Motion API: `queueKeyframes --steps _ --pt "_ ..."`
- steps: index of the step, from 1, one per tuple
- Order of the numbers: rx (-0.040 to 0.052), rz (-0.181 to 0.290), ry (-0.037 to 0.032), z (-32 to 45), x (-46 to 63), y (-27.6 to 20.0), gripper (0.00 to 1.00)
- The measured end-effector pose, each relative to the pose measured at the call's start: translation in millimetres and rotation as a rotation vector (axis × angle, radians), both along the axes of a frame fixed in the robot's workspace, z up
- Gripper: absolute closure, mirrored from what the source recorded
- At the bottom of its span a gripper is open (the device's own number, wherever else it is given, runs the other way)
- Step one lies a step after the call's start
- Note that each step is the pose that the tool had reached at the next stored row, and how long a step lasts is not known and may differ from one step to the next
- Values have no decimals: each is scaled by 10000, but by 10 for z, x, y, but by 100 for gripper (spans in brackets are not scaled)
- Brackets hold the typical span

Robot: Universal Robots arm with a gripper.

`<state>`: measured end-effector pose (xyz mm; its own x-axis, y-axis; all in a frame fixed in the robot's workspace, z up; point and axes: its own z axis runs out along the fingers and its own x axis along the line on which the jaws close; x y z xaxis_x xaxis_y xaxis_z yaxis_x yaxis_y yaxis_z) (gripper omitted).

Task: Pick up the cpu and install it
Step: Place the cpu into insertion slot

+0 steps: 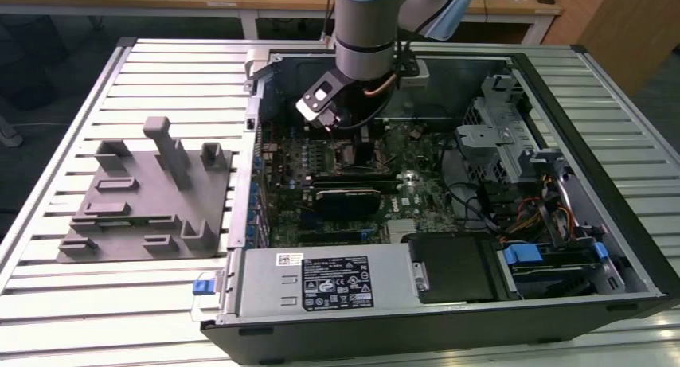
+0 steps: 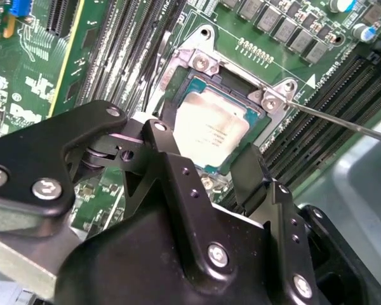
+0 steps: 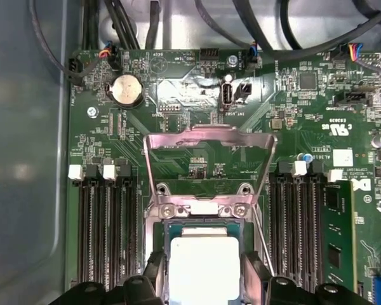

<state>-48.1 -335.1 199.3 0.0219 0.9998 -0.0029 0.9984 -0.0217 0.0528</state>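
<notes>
Gripper [image 2: 206,159] hangs low over the socket [image 3: 203,208] on the motherboard [image 3: 292,108], inside the open case [image 1: 425,335] on the counter [image 1: 64,319]. Its jaws are spread, one to each side of the cpu [image 2: 209,127]. From both wrist views I read a thin gap between each finger and the chip's edge, so I judge it is not clamped on anything, though I cannot rule out light contact. The cpu lies in the socket recess with its silvery top facing up, and as far as I can see it is level and square with the frame. The load plate [image 3: 206,135] is swung up and open beyond it. The thin lever [image 2: 343,121] sticks out to one side, apart from the fingers. The grey tray [image 1: 127,224] sits well apart, on the exterior view's left. To do this step well I would keep the wrist plumb and allow no sideways drag, since a skewed chip could bend the contacts underneath. I would also want all four edges down inside the rim, with the fingers clear of the plate and the memory slots [image 3: 101,235].
</notes>
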Motion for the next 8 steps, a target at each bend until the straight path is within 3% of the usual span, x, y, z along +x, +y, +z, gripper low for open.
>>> queueKeyframes --steps 4,8 --pt "-1 0 -2 54 0 0 39" --pt "0 0 -3 58 0 0 39"
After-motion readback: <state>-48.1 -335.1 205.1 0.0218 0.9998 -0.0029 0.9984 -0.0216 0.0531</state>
